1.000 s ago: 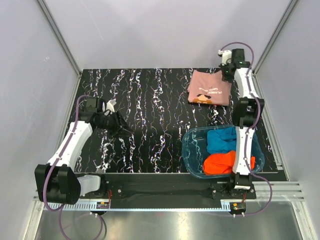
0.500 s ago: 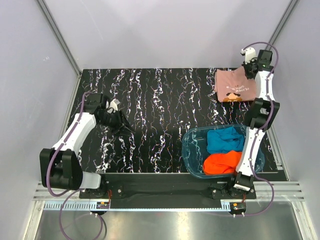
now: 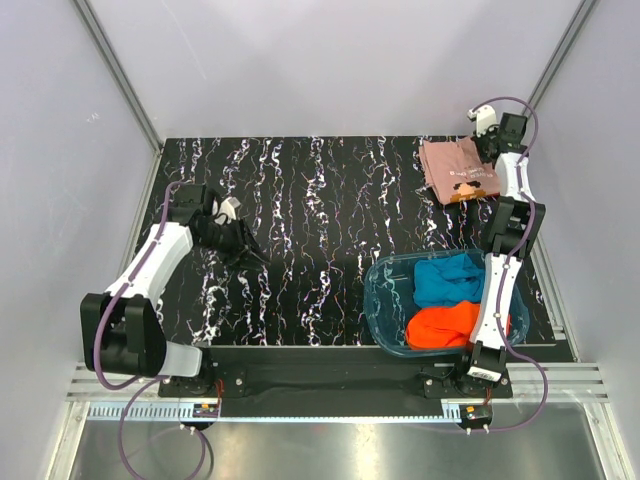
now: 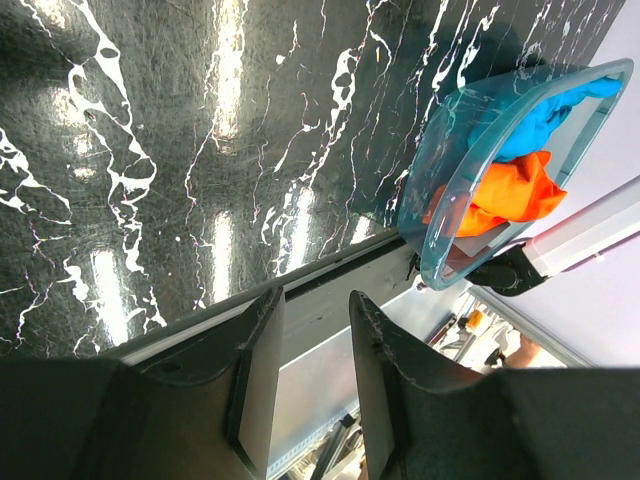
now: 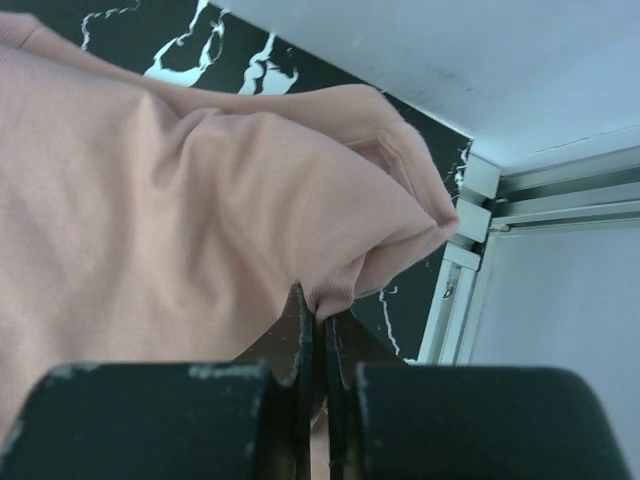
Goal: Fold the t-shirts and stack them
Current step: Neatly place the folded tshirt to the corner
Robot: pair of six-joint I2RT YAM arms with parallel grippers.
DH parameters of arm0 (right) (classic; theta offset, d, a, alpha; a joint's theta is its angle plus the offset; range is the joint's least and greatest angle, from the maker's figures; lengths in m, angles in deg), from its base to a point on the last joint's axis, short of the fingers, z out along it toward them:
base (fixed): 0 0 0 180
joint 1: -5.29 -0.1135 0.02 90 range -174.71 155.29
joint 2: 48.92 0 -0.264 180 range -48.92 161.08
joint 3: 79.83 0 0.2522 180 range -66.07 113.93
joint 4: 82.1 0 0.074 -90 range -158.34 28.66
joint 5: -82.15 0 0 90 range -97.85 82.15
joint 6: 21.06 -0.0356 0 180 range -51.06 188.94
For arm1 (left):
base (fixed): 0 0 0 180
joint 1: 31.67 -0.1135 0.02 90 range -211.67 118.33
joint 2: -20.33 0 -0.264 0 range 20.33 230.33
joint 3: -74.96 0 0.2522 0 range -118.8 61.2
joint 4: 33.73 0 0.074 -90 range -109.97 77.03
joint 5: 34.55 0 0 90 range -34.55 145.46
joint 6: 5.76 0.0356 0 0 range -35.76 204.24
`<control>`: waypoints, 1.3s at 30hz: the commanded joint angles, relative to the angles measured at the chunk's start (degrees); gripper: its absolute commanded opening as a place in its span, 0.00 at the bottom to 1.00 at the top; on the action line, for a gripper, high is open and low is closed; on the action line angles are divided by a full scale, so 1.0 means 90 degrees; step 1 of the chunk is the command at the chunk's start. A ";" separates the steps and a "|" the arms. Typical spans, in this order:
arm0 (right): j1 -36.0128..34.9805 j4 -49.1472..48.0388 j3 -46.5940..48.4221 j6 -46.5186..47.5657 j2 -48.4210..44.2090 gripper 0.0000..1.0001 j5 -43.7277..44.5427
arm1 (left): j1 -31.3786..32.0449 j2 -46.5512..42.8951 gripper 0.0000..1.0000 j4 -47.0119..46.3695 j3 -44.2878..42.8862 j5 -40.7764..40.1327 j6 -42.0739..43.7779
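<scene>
Right wrist: we list pink shirt point(image 5: 150, 200), soft, limp; right gripper point(image 5: 318, 312) pinches its edge, likely the best hold; left gripper point(image 4: 312, 310) spread, empty.

A black table point(image 3: 330, 200) veined with white marble streaks fills a booth with plain pale lilac-grey walls point(image 3: 330, 60). Slanted aluminium posts point(image 3: 116, 75) mark the back corners, and a brushed metal shelf point(image 3: 330, 445) runs along the near edge. Light glints off the glossy tabletop.

Top cam is looking down on worktop point(image 3: 320, 220) from 6 o'clock. L wrist cam is skimming low toward tub point(image 4: 450, 200); R wrist cam is sitting close on pink shirt point(image 5: 150, 200); top view is sharing both.
</scene>
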 commanded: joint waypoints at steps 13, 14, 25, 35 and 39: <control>0.0095 -0.0649 0.0489 -0.1000 0.0225 0.00 0.0988 | 0.0026 0.0138 0.36 -0.0134 -0.0312 0.0065 0.0041; 0.0105 -0.0668 0.0499 -0.1030 0.0244 0.00 0.1076 | 0.0036 0.0128 0.36 -0.0125 -0.0312 0.0075 0.0041; 0.0154 -0.0678 0.0499 -0.1869 0.0351 0.00 0.1622 | 0.0026 0.0031 0.36 -0.0066 -0.0224 0.0124 0.0158; 0.0144 -0.0951 0.0100 -0.2240 0.0157 0.05 0.1575 | 0.0036 -0.0077 0.36 -0.0018 -0.0126 0.0144 0.0266; 0.0144 -0.0932 0.0020 -0.2455 -0.0107 0.51 0.1595 | 0.0026 -0.0242 0.41 0.0022 -0.0087 0.0114 0.0295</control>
